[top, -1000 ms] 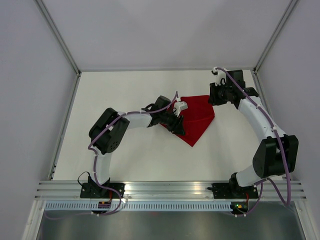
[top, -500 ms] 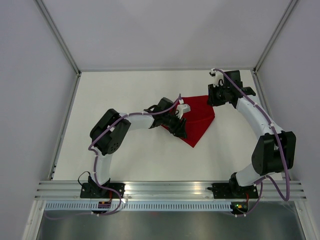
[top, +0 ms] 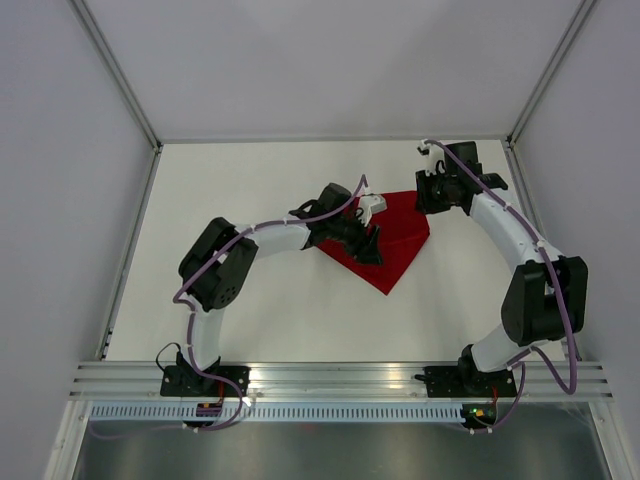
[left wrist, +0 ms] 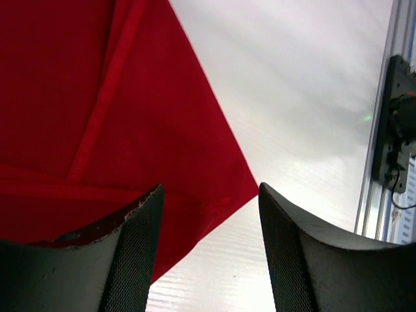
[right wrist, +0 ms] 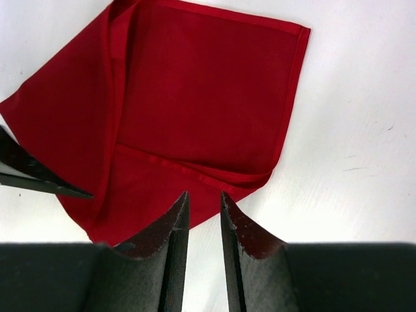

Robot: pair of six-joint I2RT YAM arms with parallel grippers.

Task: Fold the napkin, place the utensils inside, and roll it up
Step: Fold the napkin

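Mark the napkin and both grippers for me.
napkin (right wrist: 195,97): right wrist view, middle of its large flat folded panel.
left gripper (left wrist: 210,188): left wrist view, midway between its wide-open jaws.
right gripper (right wrist: 204,195): right wrist view, midway in the narrow gap between its jaws.

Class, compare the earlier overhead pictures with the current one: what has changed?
The left claw slid rightward, farther over the napkin. Nothing was visibly grasped or released. The right claw barely shifted by the napkin's far right corner. The napkin stayed put.
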